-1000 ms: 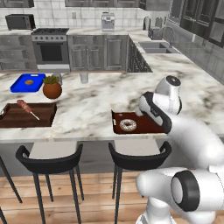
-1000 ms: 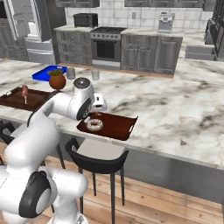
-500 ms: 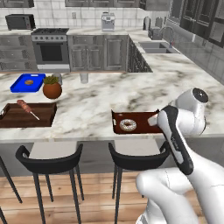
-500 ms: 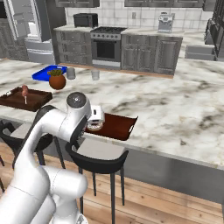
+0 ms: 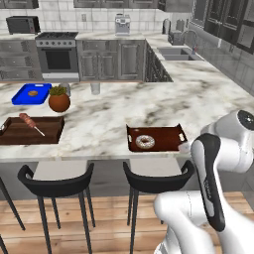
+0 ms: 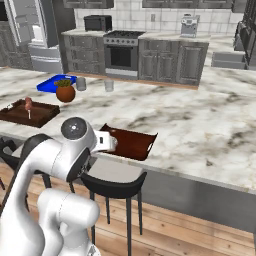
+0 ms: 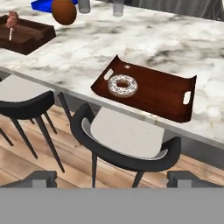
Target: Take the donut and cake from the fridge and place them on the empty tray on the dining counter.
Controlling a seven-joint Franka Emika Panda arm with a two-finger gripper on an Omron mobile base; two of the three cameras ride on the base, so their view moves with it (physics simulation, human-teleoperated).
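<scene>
Clearly the claw (image 7: 112,179) gapes wide, holding nothing.

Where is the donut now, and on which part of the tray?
The donut lies on the left part of the dark tray near the counter's front edge, above the black stools; in the hand view it sits near the tray's left handle.

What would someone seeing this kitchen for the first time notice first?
Probably the white-glazed donut lying toward one end of the dark reddish tray at the near edge of the marble dining counter, above two black stools. Next, the robot's white arm looming in the foreground, pulled back from the tray, its open gripper holding nothing.
</scene>
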